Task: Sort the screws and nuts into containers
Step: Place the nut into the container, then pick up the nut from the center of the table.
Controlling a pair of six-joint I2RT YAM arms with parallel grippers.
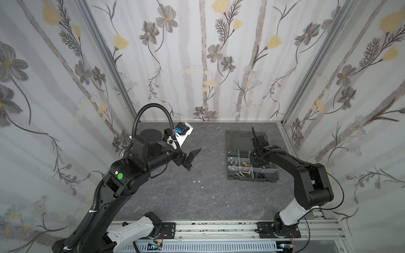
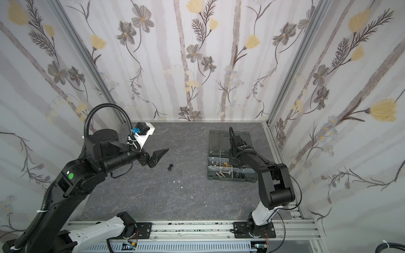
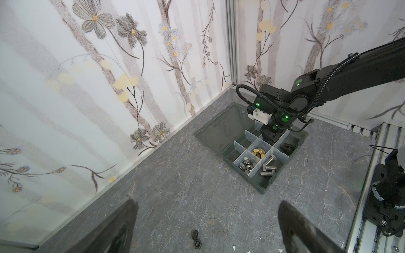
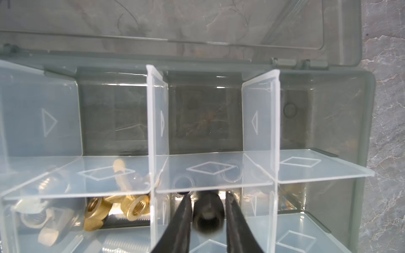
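Black nut (image 4: pixel 208 219) is flanked by narrow jaws of right gripper (image 4: pixel 207 193) over compartment (image 4: pixel 252 203) beside brass nuts (image 4: pixel 133 207); whether gripped can't be told. Left gripper (image 3: pixel 207 201) jaws are held wide near two loose nuts (image 3: pixel 195 234), bench (image 3: pixel 219 192) centre. Judged light, hard, slippery; best pinched across flats.

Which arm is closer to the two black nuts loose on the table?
Left. The left gripper hangs right by the black nuts; the right gripper is in the organizer box.
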